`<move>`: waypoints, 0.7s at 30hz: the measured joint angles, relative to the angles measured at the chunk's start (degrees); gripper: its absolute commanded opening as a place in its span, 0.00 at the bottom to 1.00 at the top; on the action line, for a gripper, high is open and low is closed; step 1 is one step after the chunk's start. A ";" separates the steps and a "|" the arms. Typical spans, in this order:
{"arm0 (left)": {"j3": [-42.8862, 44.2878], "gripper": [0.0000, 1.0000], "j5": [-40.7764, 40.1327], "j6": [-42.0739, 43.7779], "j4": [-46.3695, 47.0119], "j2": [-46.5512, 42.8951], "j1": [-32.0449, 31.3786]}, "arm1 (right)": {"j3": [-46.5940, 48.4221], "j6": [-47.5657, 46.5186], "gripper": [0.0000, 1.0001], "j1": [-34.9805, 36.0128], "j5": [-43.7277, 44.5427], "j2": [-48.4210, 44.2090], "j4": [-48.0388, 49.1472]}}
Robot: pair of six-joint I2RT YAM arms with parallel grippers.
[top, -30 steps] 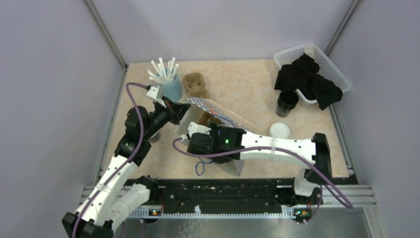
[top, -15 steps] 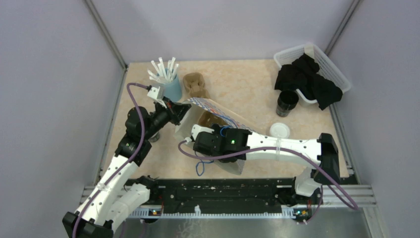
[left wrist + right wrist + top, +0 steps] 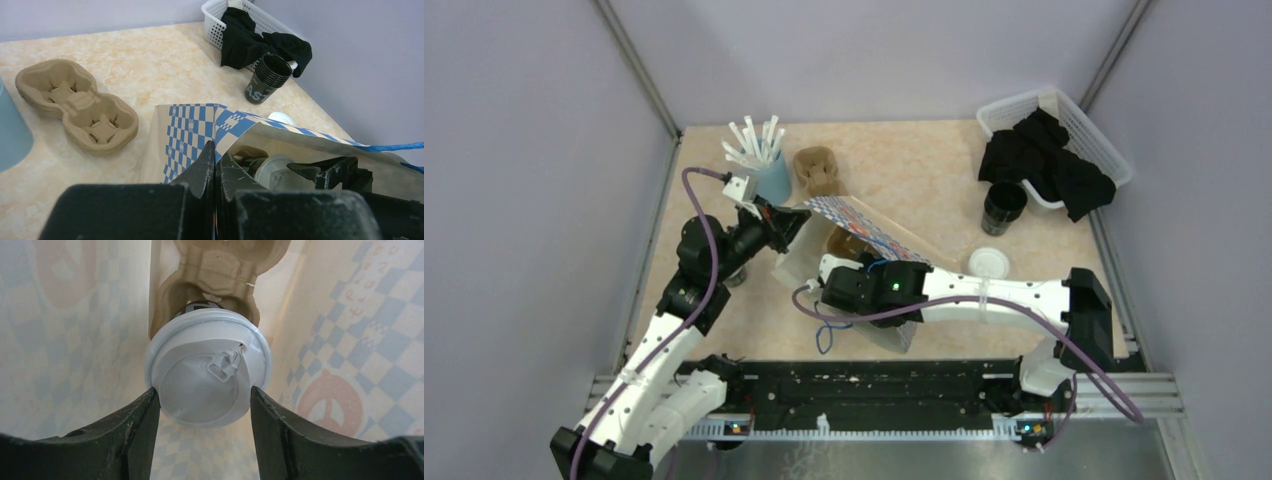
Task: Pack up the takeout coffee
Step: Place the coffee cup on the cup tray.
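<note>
Overhead, lilac walls (image 3: 874,50) enclose the marbled tabletop (image 3: 924,170).

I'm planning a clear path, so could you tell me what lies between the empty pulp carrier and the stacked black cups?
Only bare tabletop separates the pulp carrier from the stacked black cups, clearest in the left wrist view.

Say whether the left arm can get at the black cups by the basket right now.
Probably not: the left gripper is shut on the paper bag, and the black cups stand far beyond it, to the right.
</note>
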 measured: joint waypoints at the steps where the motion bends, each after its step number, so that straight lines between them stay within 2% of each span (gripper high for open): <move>1: -0.04 0.00 0.11 0.15 0.07 0.00 0.00 | -0.48 0.00 0.58 -0.02 -0.07 -0.24 -0.02; 21: -0.81 0.00 1.73 1.68 0.66 -0.11 0.00 | -7.63 -1.64 0.58 -2.97 -1.97 -3.02 6.91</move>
